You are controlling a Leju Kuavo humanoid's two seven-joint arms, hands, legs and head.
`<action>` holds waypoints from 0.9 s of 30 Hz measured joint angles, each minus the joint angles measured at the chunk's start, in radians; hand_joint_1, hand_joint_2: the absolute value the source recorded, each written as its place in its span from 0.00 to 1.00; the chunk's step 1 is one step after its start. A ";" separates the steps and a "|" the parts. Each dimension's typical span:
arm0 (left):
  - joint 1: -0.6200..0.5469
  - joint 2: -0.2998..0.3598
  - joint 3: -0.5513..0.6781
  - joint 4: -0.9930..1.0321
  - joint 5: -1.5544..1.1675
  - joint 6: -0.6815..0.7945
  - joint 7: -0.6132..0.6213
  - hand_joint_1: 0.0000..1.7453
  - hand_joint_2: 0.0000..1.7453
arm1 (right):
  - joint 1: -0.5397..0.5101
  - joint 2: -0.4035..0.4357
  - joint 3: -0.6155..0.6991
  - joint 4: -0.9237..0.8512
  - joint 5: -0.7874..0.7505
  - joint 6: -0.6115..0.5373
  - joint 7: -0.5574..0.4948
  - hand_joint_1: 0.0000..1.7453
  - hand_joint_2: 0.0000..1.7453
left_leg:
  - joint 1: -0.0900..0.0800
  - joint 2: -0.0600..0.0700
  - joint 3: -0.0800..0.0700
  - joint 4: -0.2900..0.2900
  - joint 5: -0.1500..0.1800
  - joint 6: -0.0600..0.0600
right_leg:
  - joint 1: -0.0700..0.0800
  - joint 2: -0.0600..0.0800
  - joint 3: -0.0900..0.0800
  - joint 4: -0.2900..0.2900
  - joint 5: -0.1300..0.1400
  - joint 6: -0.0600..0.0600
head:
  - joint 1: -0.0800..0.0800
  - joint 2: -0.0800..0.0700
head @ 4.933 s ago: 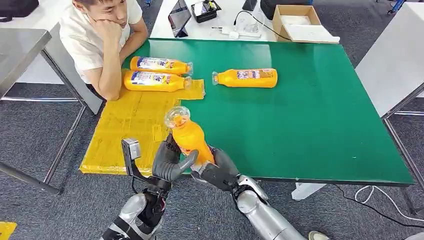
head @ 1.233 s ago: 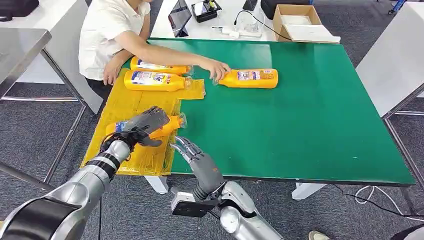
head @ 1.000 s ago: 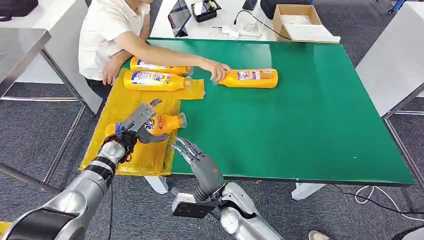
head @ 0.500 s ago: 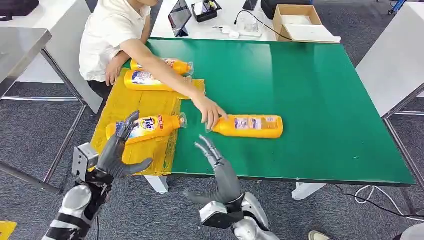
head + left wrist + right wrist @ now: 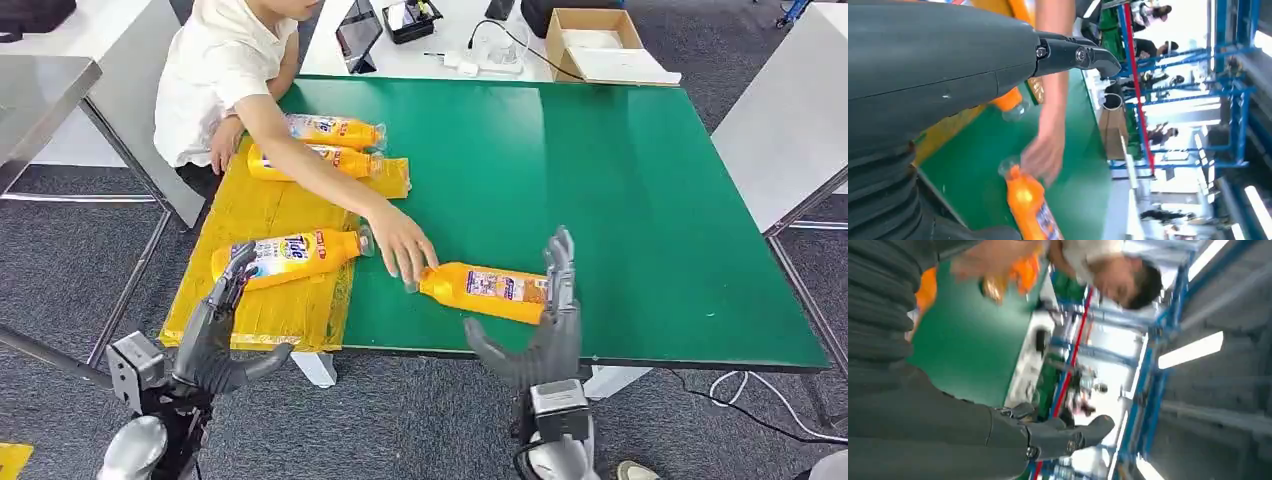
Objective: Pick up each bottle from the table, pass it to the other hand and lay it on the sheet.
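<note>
Orange detergent bottle (image 5: 484, 292) lies on its side, lower centre of the green table (image 5: 650, 200), cap pointing left; a person's hand (image 5: 400, 245) rests on the cap end. Right hand (image 5: 545, 325) is raised at the bottle's base end, fingers spread and upright, holding nothing; contact with the bottle cannot be confirmed. Left hand (image 5: 222, 330) sits at lower left, off the table edge, fingers apart, empty. Three bottles already lie on the yellow sheet (image 5: 270, 230); nearest is the Tide-labelled one (image 5: 288, 256).

Risk: closing the right hand while the person's hand is on the bottle could pinch it, or knock the bottle rolling towards the near table edge. A grip at the base end alone may also let the bottle tip.
</note>
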 measured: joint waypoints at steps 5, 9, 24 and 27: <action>0.051 -0.030 -0.014 -0.046 0.043 0.051 0.009 0.00 1.00 | 0.040 0.000 -0.105 -0.027 0.130 -0.069 0.000 0.00 1.00 | 0.000 0.000 0.000 0.000 -0.001 0.000 | 0.000 0.000 0.000 0.000 0.000 0.000 | 0.000 0.000; 0.059 -0.044 -0.037 -0.050 0.046 0.074 0.015 0.00 1.00 | 0.038 0.008 -0.186 0.008 0.143 -0.086 0.000 0.00 1.00 | 0.000 0.000 0.000 0.000 0.000 0.000 | 0.000 0.000 0.001 0.000 0.000 0.000 | 0.000 0.000; 0.063 -0.065 -0.078 -0.054 0.089 0.097 0.053 0.00 1.00 | -0.011 0.010 -0.310 0.147 0.388 -0.153 0.164 0.00 1.00 | 0.000 -0.001 0.000 0.000 0.000 0.001 | 0.000 0.000 0.001 0.000 0.000 0.000 | 0.000 0.000; 0.063 -0.080 -0.090 -0.049 0.135 0.110 0.088 0.00 1.00 | -0.042 -0.003 -0.329 0.228 0.503 -0.214 0.232 0.00 1.00 | 0.000 0.000 0.000 0.000 0.000 0.001 | 0.000 0.000 0.001 0.000 0.001 0.000 | 0.000 0.000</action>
